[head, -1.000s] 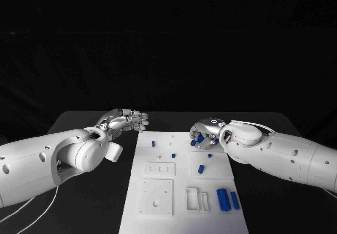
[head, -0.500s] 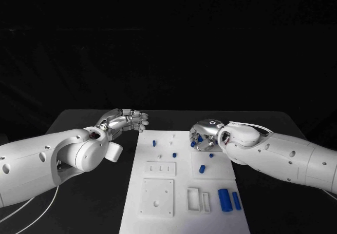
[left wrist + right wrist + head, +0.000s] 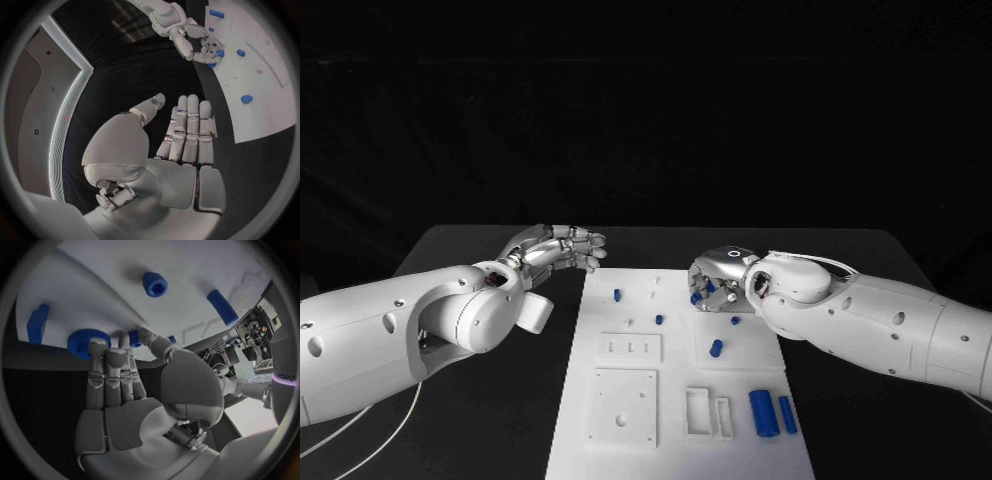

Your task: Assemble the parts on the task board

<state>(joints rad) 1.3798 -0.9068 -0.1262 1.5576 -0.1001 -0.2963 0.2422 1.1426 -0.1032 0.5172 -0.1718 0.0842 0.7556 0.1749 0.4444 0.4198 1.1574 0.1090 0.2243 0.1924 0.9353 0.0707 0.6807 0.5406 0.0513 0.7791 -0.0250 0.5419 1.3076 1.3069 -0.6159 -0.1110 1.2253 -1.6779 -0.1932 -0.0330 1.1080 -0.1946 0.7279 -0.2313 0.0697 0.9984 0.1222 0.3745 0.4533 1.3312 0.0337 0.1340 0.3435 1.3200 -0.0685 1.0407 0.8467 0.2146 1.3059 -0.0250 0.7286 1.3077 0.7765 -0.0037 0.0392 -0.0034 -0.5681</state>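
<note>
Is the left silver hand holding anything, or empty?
Empty. The left silver hand hovers over the black table beside the white task board, fingers straight and together, palm bare.

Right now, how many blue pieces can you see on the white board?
8 in the head view: one far left, one mid, two by the right hand, one, one centre, two near right. The hand may hide more.
</note>
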